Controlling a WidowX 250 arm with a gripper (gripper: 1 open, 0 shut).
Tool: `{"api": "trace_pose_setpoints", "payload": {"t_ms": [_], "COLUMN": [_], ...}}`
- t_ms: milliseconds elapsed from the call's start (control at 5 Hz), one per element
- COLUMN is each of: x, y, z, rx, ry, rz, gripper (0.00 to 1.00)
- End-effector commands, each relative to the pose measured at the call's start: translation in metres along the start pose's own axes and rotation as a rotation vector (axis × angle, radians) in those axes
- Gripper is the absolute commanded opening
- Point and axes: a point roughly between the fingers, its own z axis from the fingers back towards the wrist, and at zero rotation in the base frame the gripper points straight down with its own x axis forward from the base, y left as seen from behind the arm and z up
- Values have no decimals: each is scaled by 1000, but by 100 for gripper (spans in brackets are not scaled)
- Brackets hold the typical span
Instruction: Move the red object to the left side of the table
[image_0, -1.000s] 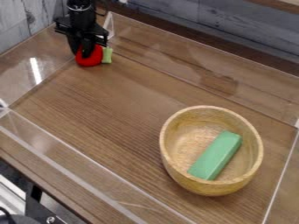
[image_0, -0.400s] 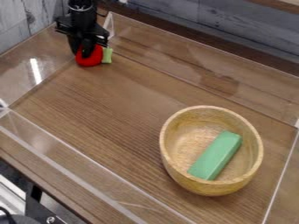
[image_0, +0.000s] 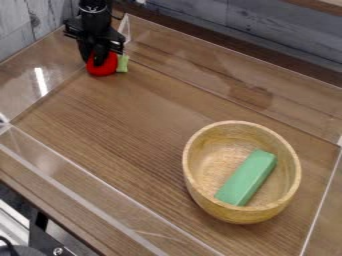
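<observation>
The red object (image_0: 100, 69) is a small round red toy with a light green piece on its right side. It rests on the table (image_0: 147, 130) at the far left, near the back acrylic wall. My black gripper (image_0: 98, 58) points straight down over it, fingers closed around its top. The lower half of the red toy shows beneath the fingers.
A wooden bowl (image_0: 281, 200) stands at the front right with a green rectangular block (image_0: 249, 178) lying inside it. Low clear acrylic walls (image_0: 40, 160) edge the brown wood-grain tabletop on all sides.
</observation>
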Motion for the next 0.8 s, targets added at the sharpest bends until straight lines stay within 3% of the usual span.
{"api": "trace_pose_setpoints", "payload": {"t_ms": [0,600], "x": [-10,-19], "y": [0,1], "z": [-9,-6], "rx": [0,15], "ry": [51,93], "rz": [0,3], "gripper": [0,0]}}
